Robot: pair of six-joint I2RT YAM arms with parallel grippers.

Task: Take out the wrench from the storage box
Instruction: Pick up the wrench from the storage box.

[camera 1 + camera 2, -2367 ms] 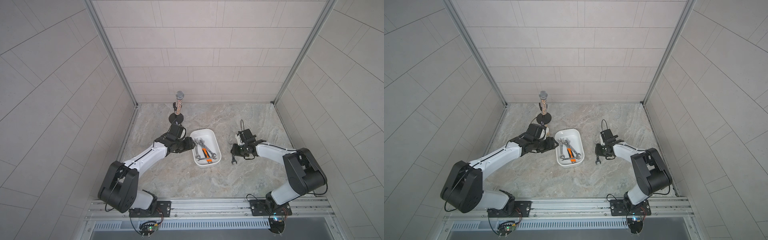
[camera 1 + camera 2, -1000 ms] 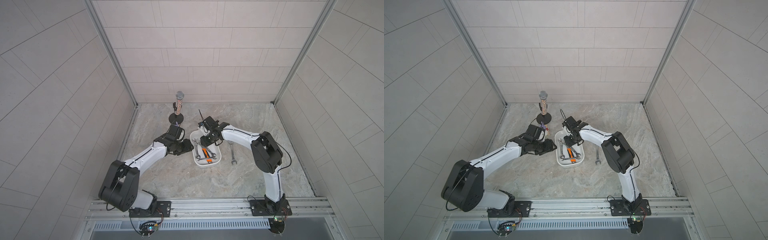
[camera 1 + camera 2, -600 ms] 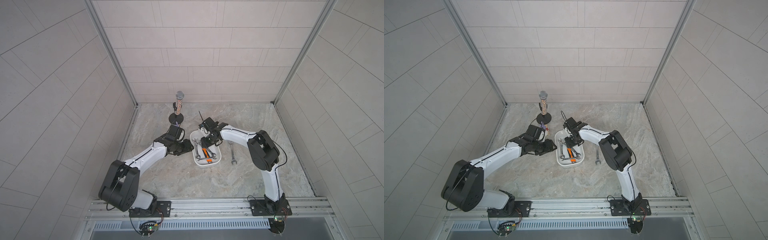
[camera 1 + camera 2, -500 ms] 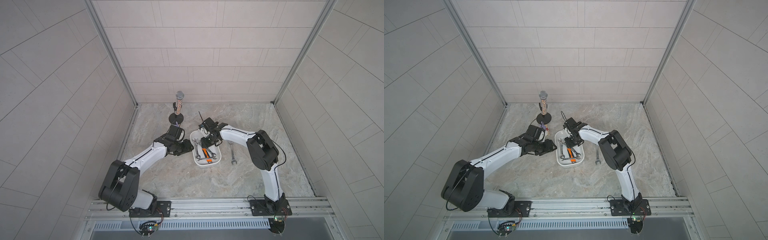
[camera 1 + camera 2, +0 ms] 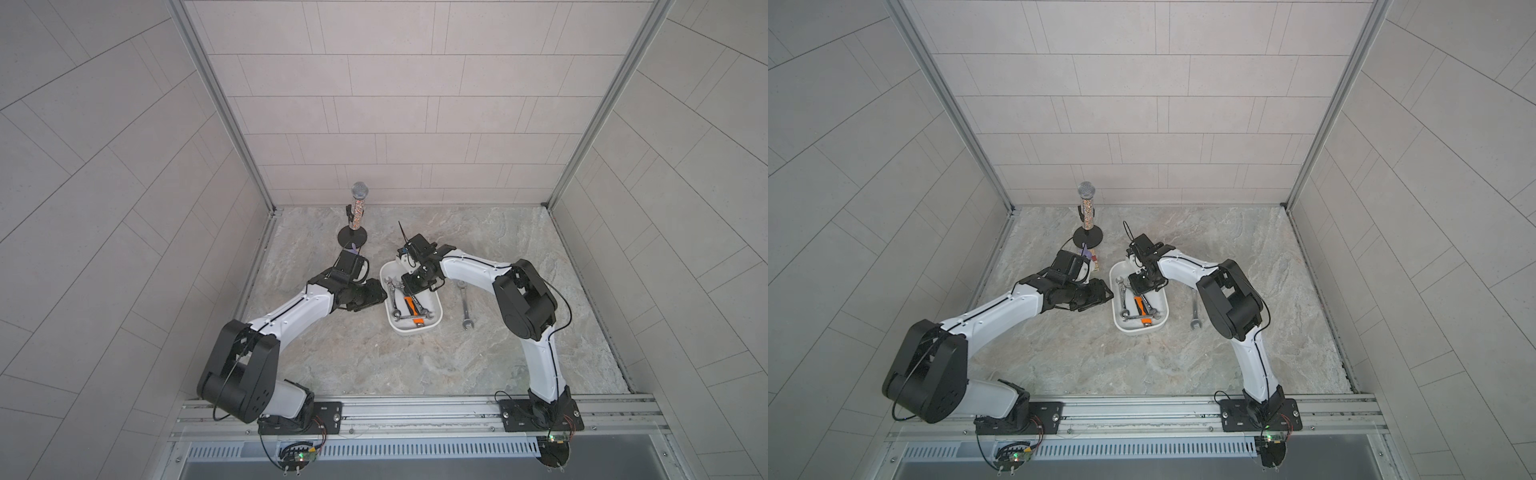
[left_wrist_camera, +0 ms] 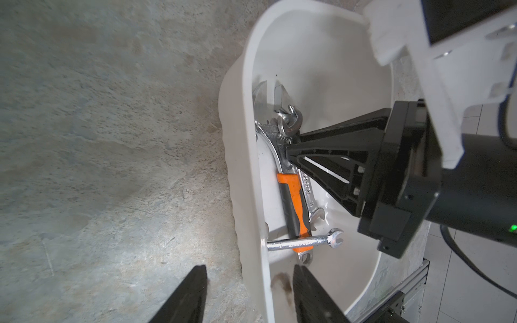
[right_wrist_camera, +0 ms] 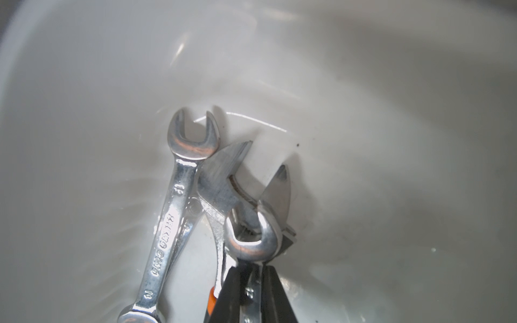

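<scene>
The white storage box (image 5: 436, 309) (image 5: 1163, 309) sits mid-table and holds several wrenches. My right gripper (image 7: 253, 270) (image 5: 409, 291) (image 5: 1140, 291) reaches down into it and is shut on the shaft of a small silver wrench (image 7: 251, 243) (image 6: 289, 120). That wrench's open-end head lies over the jaw of an orange-handled adjustable wrench (image 6: 293, 201) (image 7: 221, 179). My left gripper (image 6: 249, 268) (image 5: 380, 297) stands open astride the box's left wall (image 6: 246, 167), one finger outside and one inside, with gaps on both sides.
Another silver wrench (image 7: 167, 223) lies beside the held one, and a third (image 6: 305, 242) lies across the box's near end. One wrench (image 5: 465, 305) (image 5: 1195, 309) lies on the table right of the box. A microphone on a stand (image 5: 357, 212) is at the back left.
The right arm came from the table on the right into the box. Within the last second its jaws closed on the small wrench. The left arm has not moved.
</scene>
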